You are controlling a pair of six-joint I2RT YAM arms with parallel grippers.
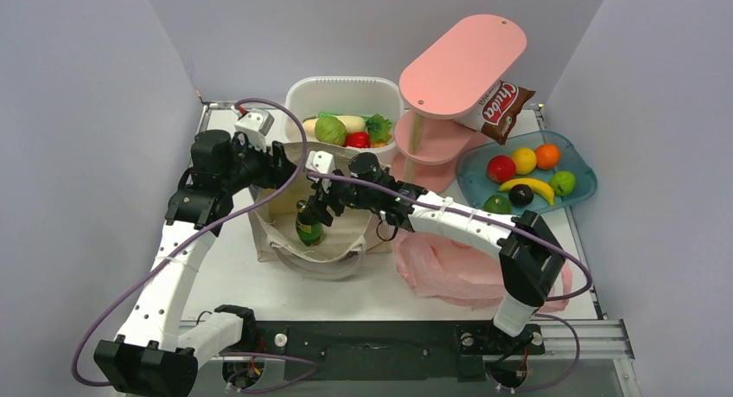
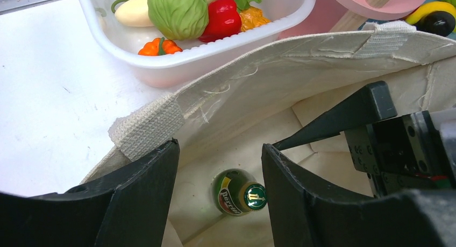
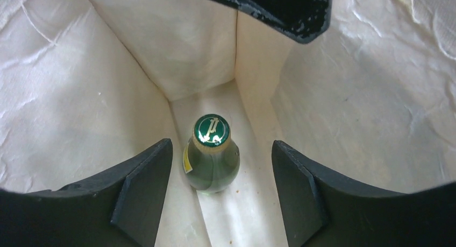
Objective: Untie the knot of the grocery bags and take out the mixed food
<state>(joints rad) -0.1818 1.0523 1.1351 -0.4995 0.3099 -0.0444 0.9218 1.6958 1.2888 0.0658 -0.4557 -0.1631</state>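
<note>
Green glass bottle (image 3: 211,155): upright on the floor of the canvas tote (image 2: 279,69), long axis vertical, cap up.
Right gripper (image 3: 220,150): nearer of the two, up and to the right of the cap, pointing sideways toward it, fingers spread, nothing held, neck centred ahead of the gap.
Left gripper (image 2: 219,147): fingers apart over the tote's mouth, near its far rim.
Likely next: a move left and down to the bottle, then closing on the neck.
White tub (image 1: 341,90): beyond the tote, vegetables inside.

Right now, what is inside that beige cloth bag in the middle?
One green glass bottle stands upright on the bottom of the canvas bag, cap up. Nothing else shows beside it, though the black fingers of the right gripper hide the near corners.
</note>
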